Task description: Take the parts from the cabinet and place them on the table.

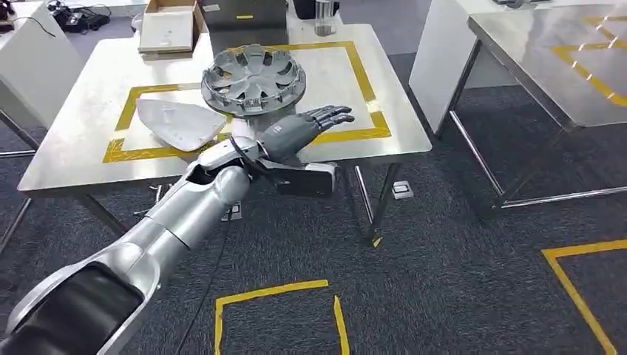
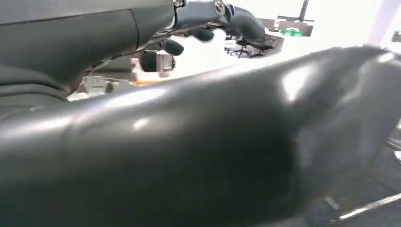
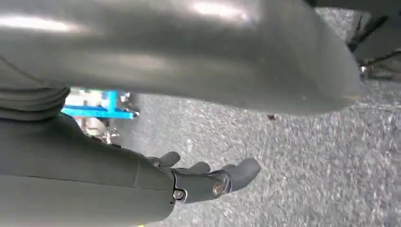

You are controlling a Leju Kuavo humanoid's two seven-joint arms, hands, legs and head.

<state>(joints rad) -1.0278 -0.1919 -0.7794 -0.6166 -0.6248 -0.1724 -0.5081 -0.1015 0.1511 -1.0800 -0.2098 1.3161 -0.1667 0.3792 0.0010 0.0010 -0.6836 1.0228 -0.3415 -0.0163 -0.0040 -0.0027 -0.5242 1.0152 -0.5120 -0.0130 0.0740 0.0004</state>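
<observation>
Two parts lie on the desk [image 1: 81,140], likely set inside its yellow tape frame [image 1: 360,80] as the marked drop zone: a grey wheel cover [image 1: 254,79] with radial spokes, face up and overlapping the frame's far strip, and a pale, flat, rounded panel [image 1: 180,122] touching the wheel cover on the side away from the left hand [image 1: 304,127]. That hand hovers at the desk's near edge just beside the wheel cover, fingers stretched apart and holding nothing, probably free of a part. The right hand [image 3: 203,179] hangs over the carpet floor [image 3: 293,161], fingers loosely extended, empty
</observation>
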